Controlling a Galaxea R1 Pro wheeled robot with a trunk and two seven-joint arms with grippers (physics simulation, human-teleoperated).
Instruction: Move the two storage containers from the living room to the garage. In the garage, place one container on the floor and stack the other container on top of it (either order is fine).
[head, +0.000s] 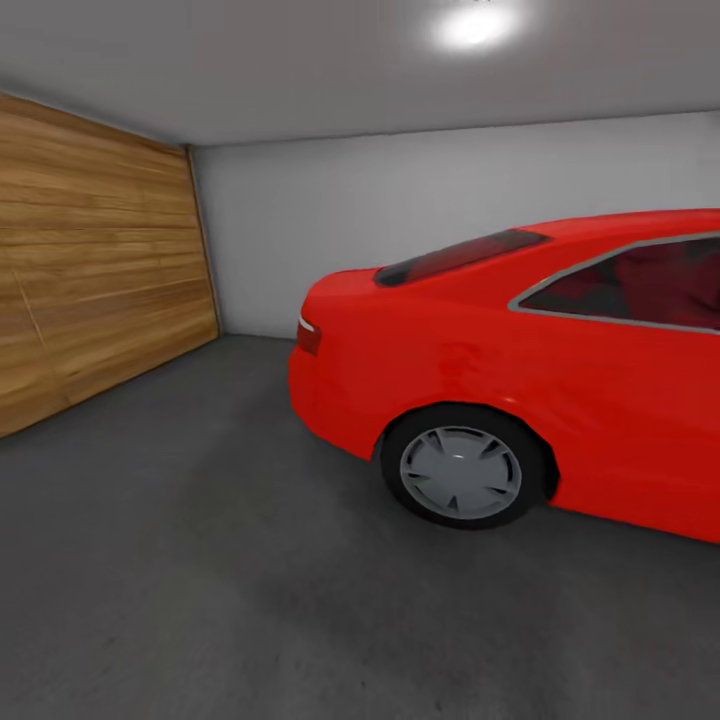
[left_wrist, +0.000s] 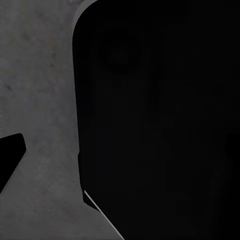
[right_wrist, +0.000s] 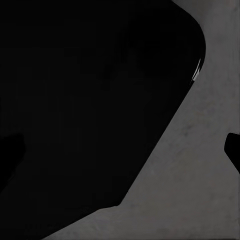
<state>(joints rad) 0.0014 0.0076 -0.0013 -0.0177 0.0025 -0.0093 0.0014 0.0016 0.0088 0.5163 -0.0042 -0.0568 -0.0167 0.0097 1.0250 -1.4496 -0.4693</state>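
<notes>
Grey concrete floor (head: 180, 560) lies bare at seven o'clock of the red car (head: 520, 370), seemingly a stacking place; whether either end effector is spread or pressed together, I cannot tell.

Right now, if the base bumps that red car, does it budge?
Probably not. The car looks big and heavy, dwarfing the view. It sits on rubber tyres; the rear wheel rests flat on rough concrete floor, so grip is likely high. Painted panels might scratch.

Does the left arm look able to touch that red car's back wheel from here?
Probably not. The wheel sits across a stretch of grey floor from the camera, and the left wrist looks at floor beside a dark shape.
</notes>
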